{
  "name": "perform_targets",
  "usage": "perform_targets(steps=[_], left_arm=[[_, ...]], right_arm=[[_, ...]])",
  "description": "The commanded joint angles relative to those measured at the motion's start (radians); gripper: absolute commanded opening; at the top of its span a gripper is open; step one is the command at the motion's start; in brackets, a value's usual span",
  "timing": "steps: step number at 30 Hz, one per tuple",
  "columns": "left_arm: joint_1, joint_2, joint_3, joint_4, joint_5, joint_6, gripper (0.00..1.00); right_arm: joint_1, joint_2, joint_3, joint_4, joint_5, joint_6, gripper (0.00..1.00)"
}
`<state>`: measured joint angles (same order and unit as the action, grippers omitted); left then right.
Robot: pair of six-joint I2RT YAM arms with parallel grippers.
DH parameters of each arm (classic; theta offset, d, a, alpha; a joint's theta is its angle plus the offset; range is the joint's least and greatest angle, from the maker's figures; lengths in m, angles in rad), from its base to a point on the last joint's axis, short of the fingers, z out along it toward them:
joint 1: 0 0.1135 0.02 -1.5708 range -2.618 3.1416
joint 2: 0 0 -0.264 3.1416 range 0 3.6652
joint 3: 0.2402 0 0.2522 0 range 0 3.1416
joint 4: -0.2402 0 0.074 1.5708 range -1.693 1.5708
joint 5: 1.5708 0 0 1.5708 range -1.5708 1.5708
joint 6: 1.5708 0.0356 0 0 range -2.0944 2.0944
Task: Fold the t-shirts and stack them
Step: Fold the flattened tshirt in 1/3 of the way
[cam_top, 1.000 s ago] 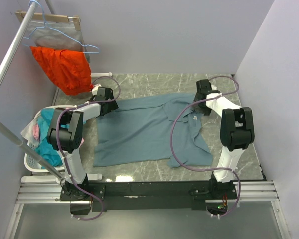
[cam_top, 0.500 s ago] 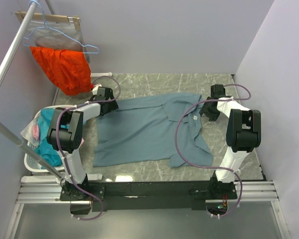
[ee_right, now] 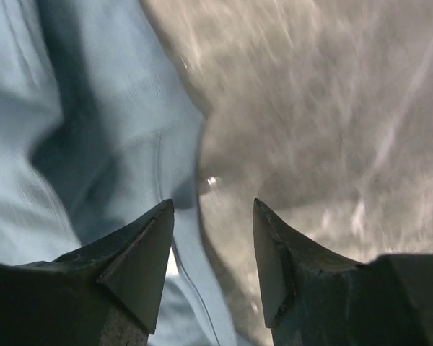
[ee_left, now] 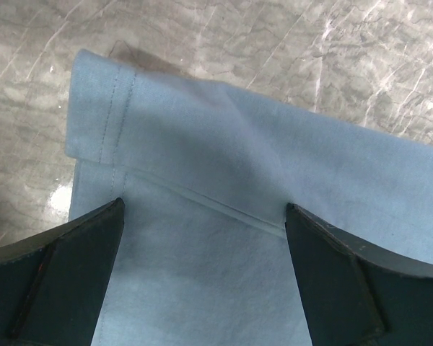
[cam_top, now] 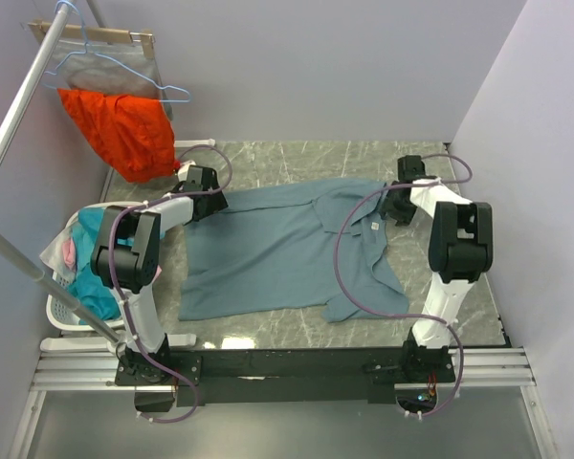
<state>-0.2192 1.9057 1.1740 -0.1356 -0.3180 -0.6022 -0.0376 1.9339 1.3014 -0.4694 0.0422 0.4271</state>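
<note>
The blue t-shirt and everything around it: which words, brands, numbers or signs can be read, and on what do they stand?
None can be read.
The white neck label on the slate-blue t-shirt: too small to read, if it carries any print.
Both wrist views: plain cloth and marble table, no writing.

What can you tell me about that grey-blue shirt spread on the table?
The t-shirt is muted slate-blue, soft-looking cloth with stitched hems and a small white neck label. It lies mostly flat but rumpled across the marbled table, the end near the label bunched and folded over. The left gripper hovers with open fingers over one hemmed corner; the right gripper sits open at the opposite edge. Whether either touches the cloth is unclear.
</note>
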Motion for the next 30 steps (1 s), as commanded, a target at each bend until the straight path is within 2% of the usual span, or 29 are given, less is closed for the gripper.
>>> perform_targets(steps=[1, 4, 8, 15, 25, 30], left_arm=[[0.000, 0.013, 0.041, -0.006, -0.003, 0.012, 0.98], [0.001, 0.016, 0.042, -0.006, -0.003, 0.013, 0.98], [0.001, 0.016, 0.047, -0.013, -0.006, 0.022, 0.98], [0.004, 0.036, 0.062, -0.029, -0.010, 0.030, 0.98], [0.011, 0.042, 0.070, -0.027, 0.005, 0.064, 0.99], [0.011, 0.055, 0.084, -0.033, 0.036, 0.084, 0.98]], right_arm=[[0.067, 0.078, 0.120, -0.092, 0.136, -0.053, 0.54], [0.073, 0.086, 0.137, -0.095, 0.137, -0.048, 0.54], [0.074, 0.122, 0.205, -0.172, 0.238, -0.047, 0.55], [0.068, 0.203, 0.289, -0.330, 0.569, -0.011, 0.55], [0.042, 0.209, 0.335, -0.313, 0.653, -0.028, 0.60], [-0.018, 0.197, 0.383, -0.338, 0.604, -0.007, 0.56]])
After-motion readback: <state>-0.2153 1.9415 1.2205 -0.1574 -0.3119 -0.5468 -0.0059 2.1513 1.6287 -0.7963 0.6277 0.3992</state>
